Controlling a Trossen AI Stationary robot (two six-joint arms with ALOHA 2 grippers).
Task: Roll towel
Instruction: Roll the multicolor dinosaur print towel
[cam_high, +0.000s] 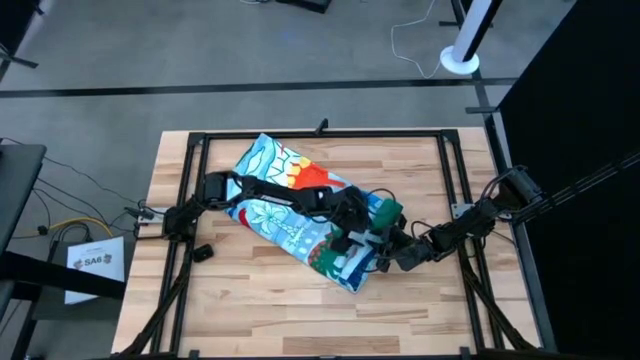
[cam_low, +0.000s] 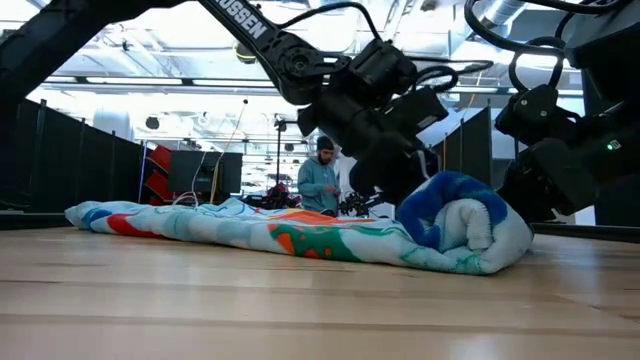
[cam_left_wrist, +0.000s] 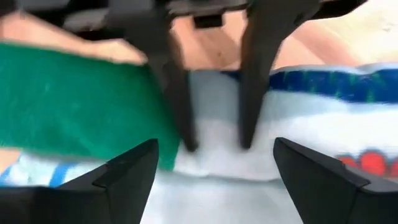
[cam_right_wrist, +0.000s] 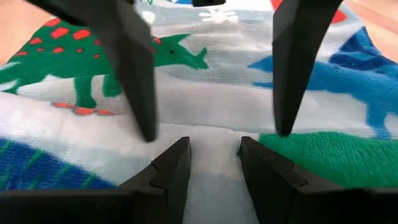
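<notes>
Wooden table (cam_high: 250, 310) boards carry one towel (cam_high: 285, 205), a long printed strip whose near end is rolled into a fat bundle. Two grippers meet at that roll. Left gripper (cam_high: 362, 237) presses down on it with fingers spread wide; right gripper (cam_high: 392, 258) sits beside, fingers nearly closed, perhaps pinching a fold. Farther back, one person (cam_low: 321, 180) stands in the room.
</notes>
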